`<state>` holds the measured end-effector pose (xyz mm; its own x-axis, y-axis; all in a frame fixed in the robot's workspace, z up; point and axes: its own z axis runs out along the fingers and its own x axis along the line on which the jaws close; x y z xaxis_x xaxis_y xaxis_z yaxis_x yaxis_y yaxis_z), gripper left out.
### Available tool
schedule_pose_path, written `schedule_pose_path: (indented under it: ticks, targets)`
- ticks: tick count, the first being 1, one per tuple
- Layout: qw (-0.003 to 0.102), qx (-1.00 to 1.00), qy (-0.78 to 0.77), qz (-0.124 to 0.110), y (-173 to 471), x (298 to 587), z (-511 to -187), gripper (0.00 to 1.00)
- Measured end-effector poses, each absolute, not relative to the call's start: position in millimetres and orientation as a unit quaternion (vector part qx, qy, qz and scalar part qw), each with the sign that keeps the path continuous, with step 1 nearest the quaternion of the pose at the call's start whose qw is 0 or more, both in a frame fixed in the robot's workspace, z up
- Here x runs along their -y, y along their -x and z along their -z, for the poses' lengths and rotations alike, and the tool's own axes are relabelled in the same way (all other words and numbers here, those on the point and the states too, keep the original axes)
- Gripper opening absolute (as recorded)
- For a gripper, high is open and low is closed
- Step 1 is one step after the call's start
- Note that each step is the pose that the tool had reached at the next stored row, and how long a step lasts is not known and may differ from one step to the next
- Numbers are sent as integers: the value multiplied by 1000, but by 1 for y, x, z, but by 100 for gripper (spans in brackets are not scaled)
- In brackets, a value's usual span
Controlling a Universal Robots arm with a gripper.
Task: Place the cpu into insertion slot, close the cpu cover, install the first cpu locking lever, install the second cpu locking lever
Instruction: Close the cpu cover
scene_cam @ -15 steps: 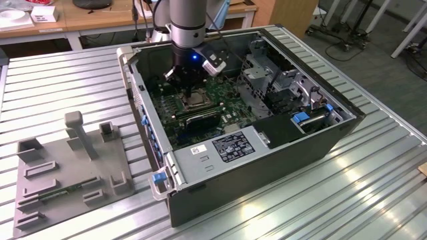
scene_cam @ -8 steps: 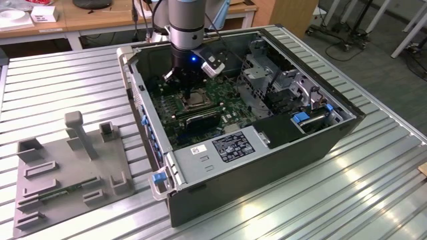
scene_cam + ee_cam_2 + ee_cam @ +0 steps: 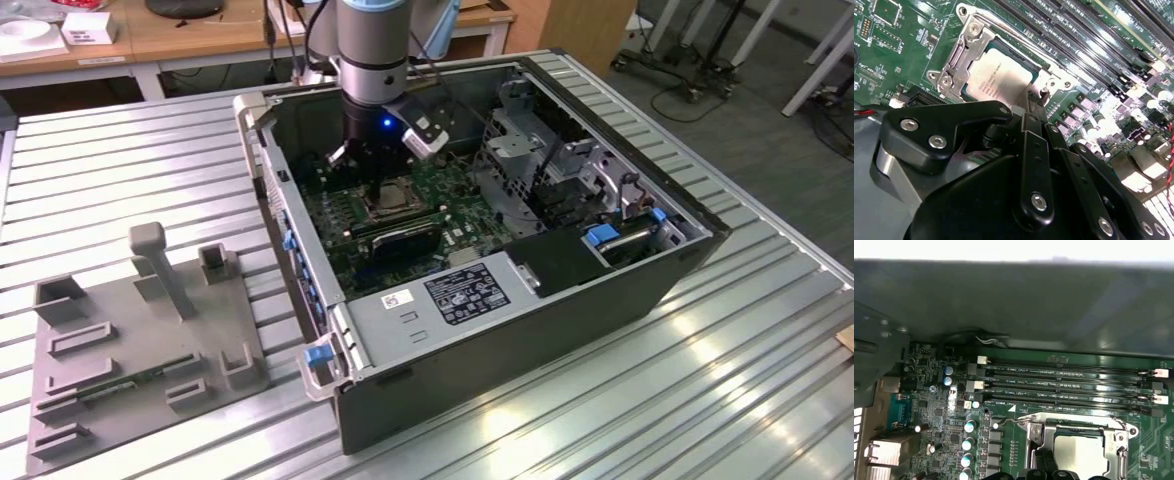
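With cpu (image 3: 1004, 80) seated and cover (image 3: 960, 56) down, the gripper (image 3: 1036, 100), narrow and empty at the cover's edge, seems on a lever (image 3: 1019, 36), needing careful pressing.

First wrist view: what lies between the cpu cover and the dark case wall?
Parallel black memory slots on the motherboard lie between cpu cover and case wall, in the first wrist view.
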<state>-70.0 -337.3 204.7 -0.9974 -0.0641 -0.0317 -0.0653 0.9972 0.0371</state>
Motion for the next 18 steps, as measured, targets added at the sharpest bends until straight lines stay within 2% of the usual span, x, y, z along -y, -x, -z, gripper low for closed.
schedule_pose_path:
  ticks: [18]
  targets:
    - [15, -999, 32, -19, 71, 337, -200, 11]
